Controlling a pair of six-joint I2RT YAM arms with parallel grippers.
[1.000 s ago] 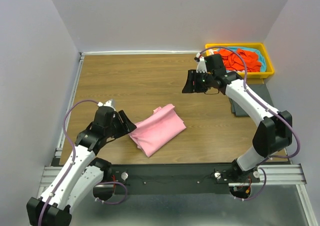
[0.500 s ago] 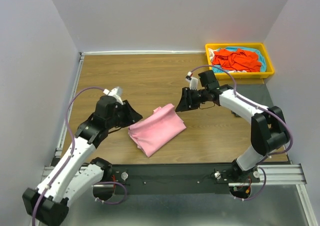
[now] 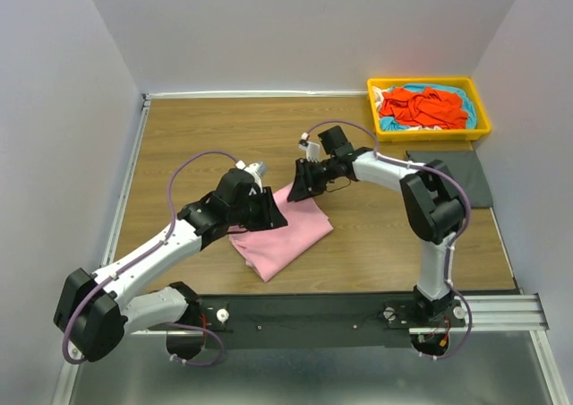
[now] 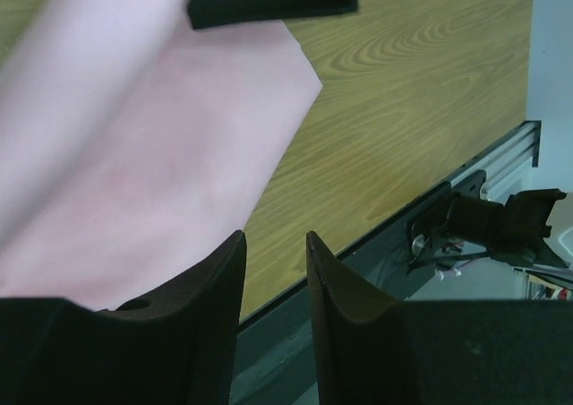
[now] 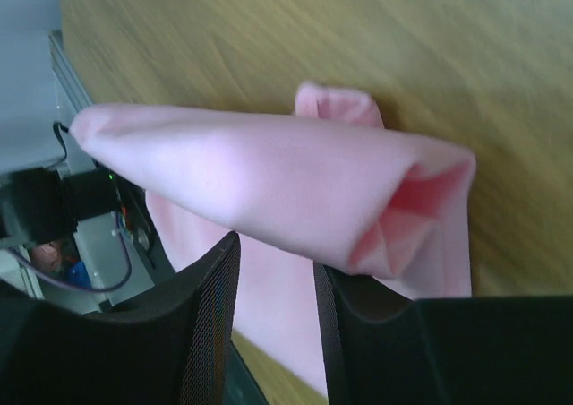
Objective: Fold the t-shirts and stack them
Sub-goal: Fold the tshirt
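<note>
1. Left arm stretches low across the table (image 3: 206,136) from its near-left base, with the left gripper (image 3: 269,212) sitting over the middle of the pink shirt (image 3: 285,235).
2. In the left wrist view its fingers (image 4: 215,306) are pulled nearly together. There's just a slit between them with wood and the front rail showing through, and no cloth in it.
3. Right arm is doubled back on itself, elbow up near the right side, forearm running left. The right gripper (image 3: 300,181) is at the shirt's far corner.
4. Its fingers (image 5: 210,324) are also close together. Pink cloth shows past the slit, but honestly I can't tell if any is actually pinched.
5. The pink shirt lies mid-table towards the front as a rough folded slab, angled, smooth on top. The far end is a rolled, puffy fold, seen from the right wrist.
6. The red shirt (image 3: 421,105) is crumpled on the turquoise shirt (image 3: 461,100) in the yellow tray (image 3: 479,129), far right corner.
7. The grey shirt (image 3: 474,176) lies flat on the right, just in front of the tray.
</note>
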